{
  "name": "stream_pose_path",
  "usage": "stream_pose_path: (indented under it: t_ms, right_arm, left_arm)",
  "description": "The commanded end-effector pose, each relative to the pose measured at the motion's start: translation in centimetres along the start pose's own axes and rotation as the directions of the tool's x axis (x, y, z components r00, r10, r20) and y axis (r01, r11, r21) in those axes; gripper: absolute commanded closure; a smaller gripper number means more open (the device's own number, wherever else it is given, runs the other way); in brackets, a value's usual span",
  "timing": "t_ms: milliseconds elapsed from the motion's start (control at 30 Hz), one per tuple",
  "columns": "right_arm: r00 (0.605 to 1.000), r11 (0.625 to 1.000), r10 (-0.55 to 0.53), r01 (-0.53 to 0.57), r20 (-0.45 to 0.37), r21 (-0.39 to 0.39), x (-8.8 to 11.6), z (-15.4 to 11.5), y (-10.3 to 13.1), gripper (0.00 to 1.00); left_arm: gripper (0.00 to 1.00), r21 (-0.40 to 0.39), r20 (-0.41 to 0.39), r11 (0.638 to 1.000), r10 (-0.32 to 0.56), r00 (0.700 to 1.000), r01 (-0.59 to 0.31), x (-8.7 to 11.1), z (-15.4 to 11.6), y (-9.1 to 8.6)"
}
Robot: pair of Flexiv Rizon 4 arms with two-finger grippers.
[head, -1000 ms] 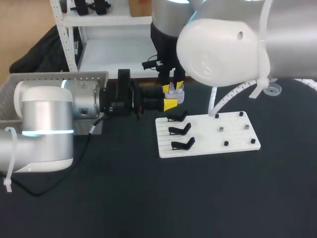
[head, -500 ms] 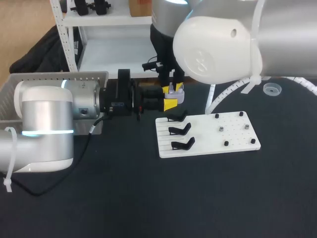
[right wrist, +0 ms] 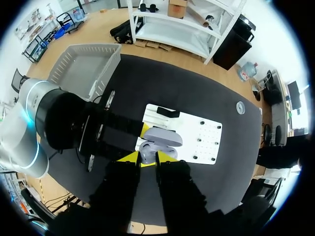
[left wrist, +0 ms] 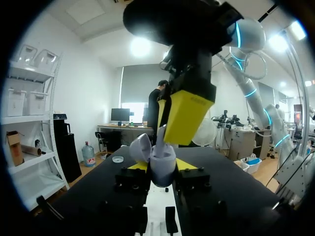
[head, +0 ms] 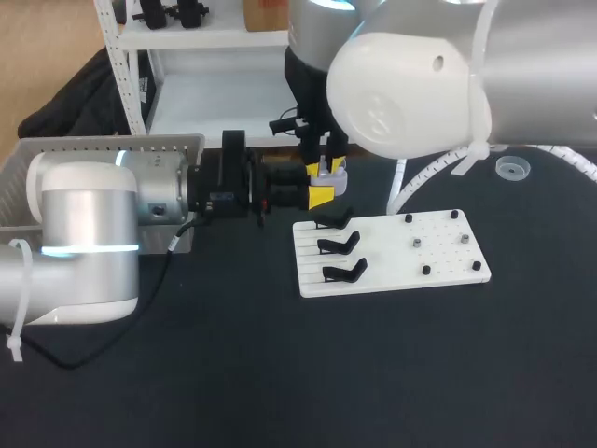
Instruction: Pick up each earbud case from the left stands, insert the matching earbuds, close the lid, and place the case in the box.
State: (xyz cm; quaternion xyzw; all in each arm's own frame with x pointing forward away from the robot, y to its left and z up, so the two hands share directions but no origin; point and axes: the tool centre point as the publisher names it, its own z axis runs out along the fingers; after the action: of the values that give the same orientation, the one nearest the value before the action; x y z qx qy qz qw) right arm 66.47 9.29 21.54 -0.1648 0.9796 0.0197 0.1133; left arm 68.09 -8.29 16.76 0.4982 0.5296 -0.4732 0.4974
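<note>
One earbud case [left wrist: 162,168]: lavender, held upright above the table [head: 280,373], mouth upward, lid swung open.
Left end effector [head: 320,194]: clenched on the case, beside the white stand board [head: 448,259].
Right end effector [right wrist: 147,158]: directly over the case; grip cannot be told.

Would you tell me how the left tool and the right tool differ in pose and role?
The left tool lies level, reaching in from the side; the right tool points straight down from above. The left tool grips the open earbud case from two sides; the right tool sits over the case's opening, and whether it holds anything is unclear. Both have yellow tips and meet at the case.
</note>
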Motion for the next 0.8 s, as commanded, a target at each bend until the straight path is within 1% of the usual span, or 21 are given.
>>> stream_pose_path:
  t_ms: [33, 433, 467, 567, 633, 800]
  right_arm:
    - [1.0, 1.0, -0.006, 0.006, -0.013, 0.0, -0.43, 0.37, 0.03, 1.0]
    - [0.999, 1.0, -0.016, 0.016, -0.032, 0.008, -0.2, 0.79, 0.16, 1.0]
    - [0.999, 1.0, -0.016, 0.017, -0.032, 0.008, -0.2, 0.79, 0.18, 0.92]
    - [0.999, 1.0, -0.02, 0.02, -0.035, 0.009, -0.16, 0.82, 0.25, 0.82]
    - [0.999, 1.0, -0.023, 0.023, -0.038, 0.01, -0.09, 0.85, 0.34, 0.76]
    - [0.999, 0.999, -0.031, 0.032, -0.039, 0.011, 0.02, 0.7, 0.46, 0.69]
  left_arm:
    - [1.0, -0.001, 0.003, 1.0, 0.001, 1.0, -0.001, 0.02, -0.01, 0.01]
    - [1.0, -0.001, 0.003, 1.0, 0.001, 1.0, -0.001, 0.02, -0.01, 0.01]
    - [1.0, -0.001, 0.003, 1.0, 0.001, 1.0, -0.001, 0.02, -0.01, 0.01]
    - [1.0, -0.001, 0.003, 1.0, 0.001, 1.0, -0.001, 0.02, -0.01, 0.01]
    - [1.0, -0.001, 0.003, 1.0, 0.001, 1.0, -0.001, 0.02, -0.01, 0.01]
    - [1.0, -0.001, 0.003, 1.0, 0.001, 1.0, -0.001, 0.02, -0.01, 0.01]
